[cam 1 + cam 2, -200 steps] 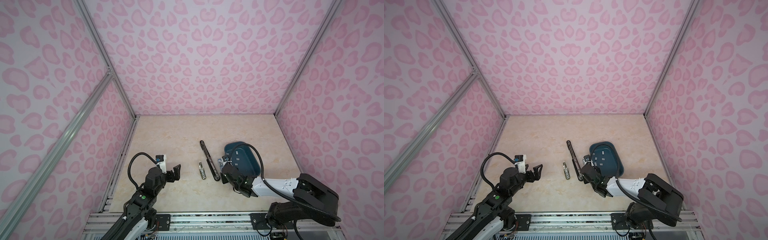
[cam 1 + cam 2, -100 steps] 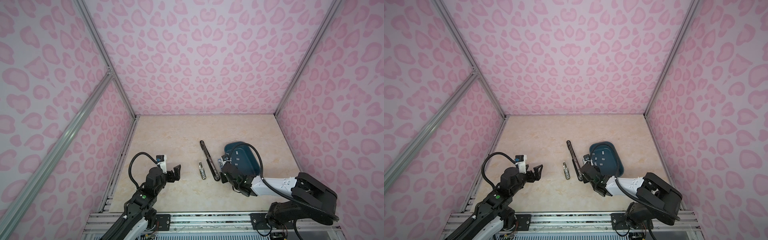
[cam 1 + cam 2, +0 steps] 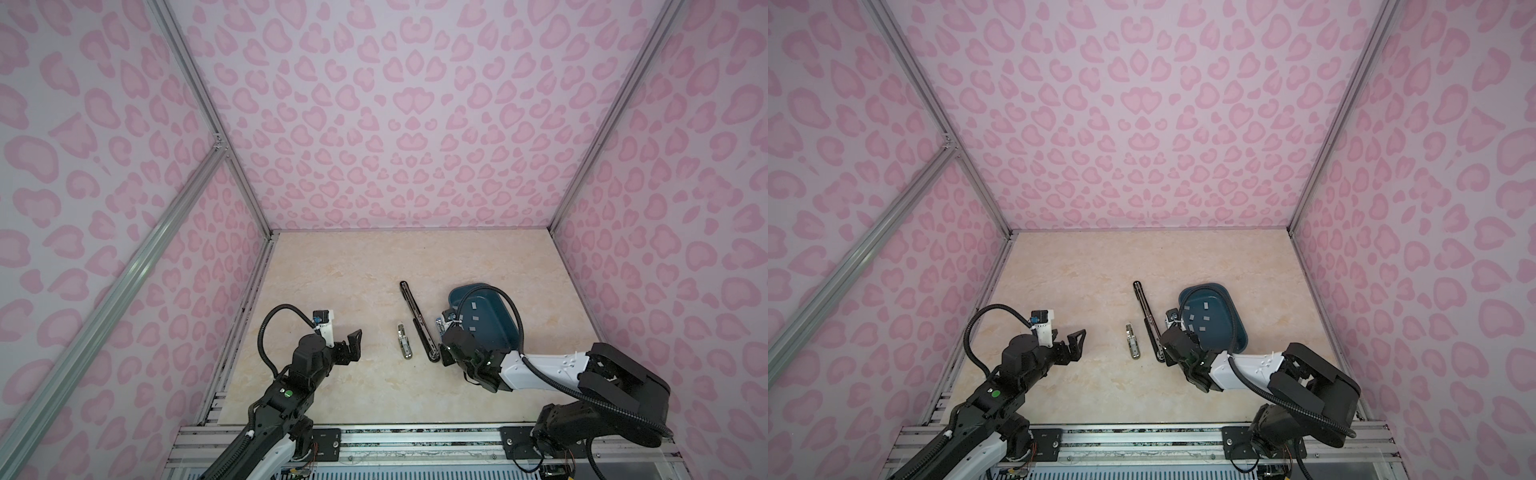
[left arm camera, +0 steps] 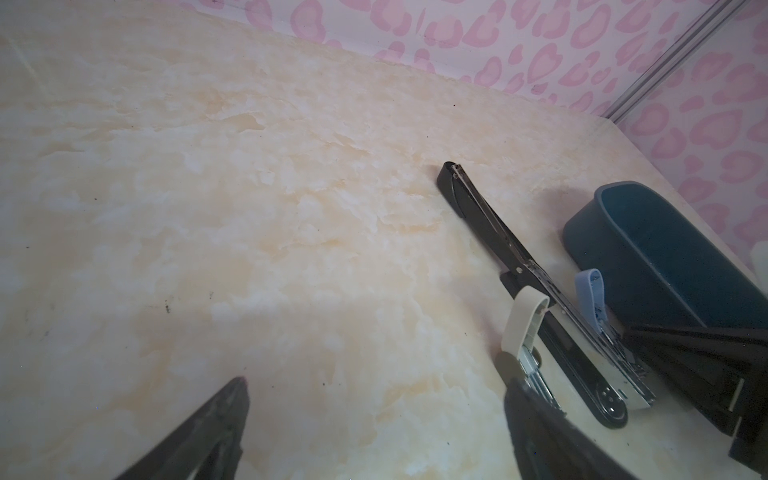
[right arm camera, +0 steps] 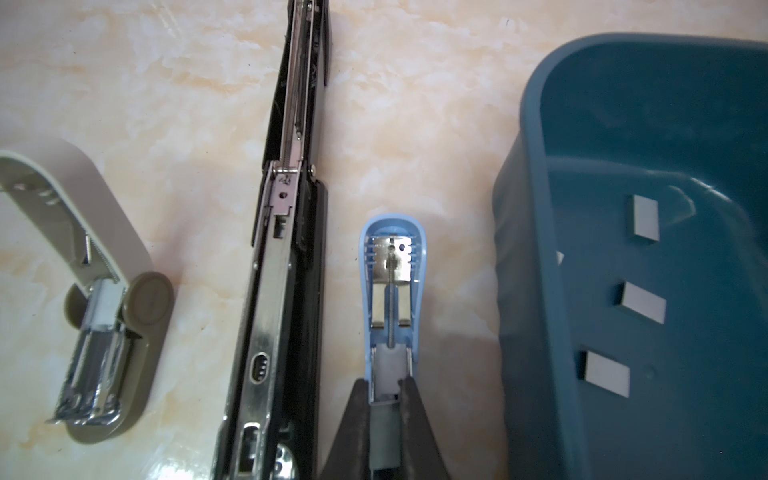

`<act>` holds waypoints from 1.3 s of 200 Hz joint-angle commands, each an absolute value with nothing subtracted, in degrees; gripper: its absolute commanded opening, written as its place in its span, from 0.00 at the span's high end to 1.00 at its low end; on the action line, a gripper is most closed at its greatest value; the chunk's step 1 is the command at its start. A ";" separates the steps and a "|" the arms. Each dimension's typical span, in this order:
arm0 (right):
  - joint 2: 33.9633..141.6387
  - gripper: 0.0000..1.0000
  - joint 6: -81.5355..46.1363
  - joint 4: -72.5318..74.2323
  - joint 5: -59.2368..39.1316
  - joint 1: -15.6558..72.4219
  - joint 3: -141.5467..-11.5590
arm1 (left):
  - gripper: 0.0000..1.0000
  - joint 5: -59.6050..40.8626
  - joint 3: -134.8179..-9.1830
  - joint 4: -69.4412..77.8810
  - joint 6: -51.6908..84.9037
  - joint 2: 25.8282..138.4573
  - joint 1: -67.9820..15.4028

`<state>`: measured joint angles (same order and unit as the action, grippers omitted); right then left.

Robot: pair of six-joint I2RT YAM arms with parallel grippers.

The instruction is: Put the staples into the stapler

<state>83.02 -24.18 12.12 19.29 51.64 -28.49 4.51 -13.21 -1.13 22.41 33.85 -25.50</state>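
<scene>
Right wrist view: the right gripper (image 5: 386, 399) was clenched on a staple strip (image 5: 384, 432), holding it over the near end of the open channel of the blue stapler (image 5: 392, 266), which lay between the black stapler (image 5: 286, 270) and the teal tray (image 5: 536, 187). The step in hand looked to be seating the strip. Done well, it would mean keeping the strip square to the channel walls and lowering it flat before letting go, since a tilted strip could catch on the rail. Loose staples (image 5: 642, 305) lay in the tray, and a beige stapler (image 5: 108, 266) sat open beyond the black one

Left wrist view: the left gripper (image 4: 376, 382) hung released and empty above the bare table (image 4: 208, 208), fingers spread wide, with all three staplers off to one side

Both top views: the right arm stretched low from the lower right toward the lower centre of the frame, its gripper (image 3: 444, 347) tucked between the black stapler and the tray, largely hiding the blue stapler. The left arm rose from the lower left, its gripper (image 3: 1077, 338) pointing toward the beige stapler (image 3: 1132, 343) but well apart from it
</scene>
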 commanded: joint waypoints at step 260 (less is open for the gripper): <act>83.31 0.93 -24.30 13.23 20.46 51.28 -27.95 | 0.03 5.84 -13.91 1.58 21.97 34.10 -26.18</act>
<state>82.67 -24.21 12.45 19.68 51.31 -28.01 5.17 -13.23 -1.10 22.41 34.17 -26.17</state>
